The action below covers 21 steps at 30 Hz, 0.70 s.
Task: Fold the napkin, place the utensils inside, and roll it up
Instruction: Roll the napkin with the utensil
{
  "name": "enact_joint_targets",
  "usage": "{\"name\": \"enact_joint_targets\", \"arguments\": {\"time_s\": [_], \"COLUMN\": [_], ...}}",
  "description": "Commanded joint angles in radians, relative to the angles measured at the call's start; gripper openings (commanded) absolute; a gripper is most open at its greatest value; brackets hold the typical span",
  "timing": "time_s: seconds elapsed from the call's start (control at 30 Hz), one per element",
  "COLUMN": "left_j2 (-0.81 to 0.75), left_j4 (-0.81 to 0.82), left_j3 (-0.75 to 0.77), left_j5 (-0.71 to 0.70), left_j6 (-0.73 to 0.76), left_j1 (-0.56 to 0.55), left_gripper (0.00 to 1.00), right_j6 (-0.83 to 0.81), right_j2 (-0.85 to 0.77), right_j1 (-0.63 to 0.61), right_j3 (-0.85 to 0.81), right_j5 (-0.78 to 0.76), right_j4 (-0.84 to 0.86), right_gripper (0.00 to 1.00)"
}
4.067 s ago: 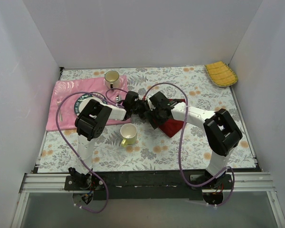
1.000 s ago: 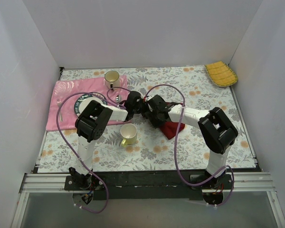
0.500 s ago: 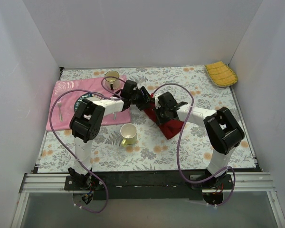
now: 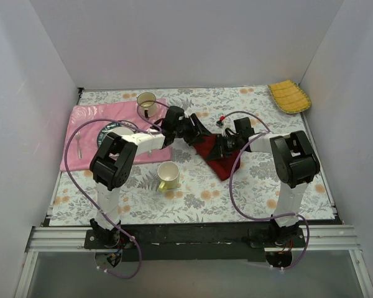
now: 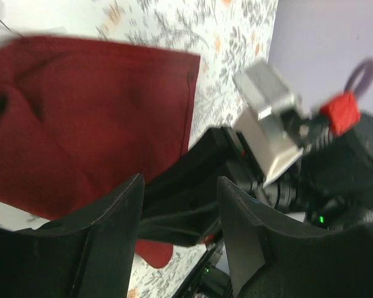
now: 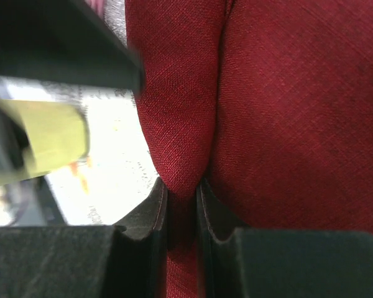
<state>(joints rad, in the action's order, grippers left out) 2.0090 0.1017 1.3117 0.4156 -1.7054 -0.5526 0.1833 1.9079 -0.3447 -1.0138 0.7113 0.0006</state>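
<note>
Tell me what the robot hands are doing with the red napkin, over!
Right gripper shut on a fold of the napkin. Left gripper open, empty, near it. Yellow cup close by, not touching.

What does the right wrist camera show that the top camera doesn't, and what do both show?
Only the right wrist view: the right gripper shut on a pinched fold of the napkin. Only the top view: the yellow ribbed cloth at the far right corner and the fork far left. Both: the maroon napkin lying on the floral tablecloth.
</note>
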Motion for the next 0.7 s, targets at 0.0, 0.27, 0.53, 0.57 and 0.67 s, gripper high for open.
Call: {"name": "enact_joint_targets", "arguments": {"time_s": [0.0, 0.27, 0.53, 0.57, 0.67], "left_j2": [0.028, 0.117, 0.192, 0.195, 0.197], "left_j4": [0.053, 0.125, 0.159, 0.161, 0.159], "left_j3": [-0.044, -0.095, -0.147, -0.158, -0.164], "left_j5": [0.022, 0.002, -0.008, -0.009, -0.011], "left_j6": [-0.026, 0.01, 0.009, 0.007, 0.006], "left_j1": [-0.04, -0.04, -0.033, -0.033, -0.03], "left_gripper": [0.49, 0.49, 0.47, 0.47, 0.47], "right_j6": [0.071, 0.065, -0.027, -0.037, -0.071], "right_j2": [0.078, 0.129, 0.04, 0.027, -0.029], "right_j1": [0.055, 0.096, 0.093, 0.085, 0.058], "right_j3": [0.061, 0.047, 0.014, 0.006, -0.032], "right_j5": [0.183, 0.179, 0.035, 0.016, -0.076], "right_j4": [0.047, 0.009, -0.154, -0.174, -0.258], "right_gripper": [0.02, 0.04, 0.18, 0.23, 0.35]}}
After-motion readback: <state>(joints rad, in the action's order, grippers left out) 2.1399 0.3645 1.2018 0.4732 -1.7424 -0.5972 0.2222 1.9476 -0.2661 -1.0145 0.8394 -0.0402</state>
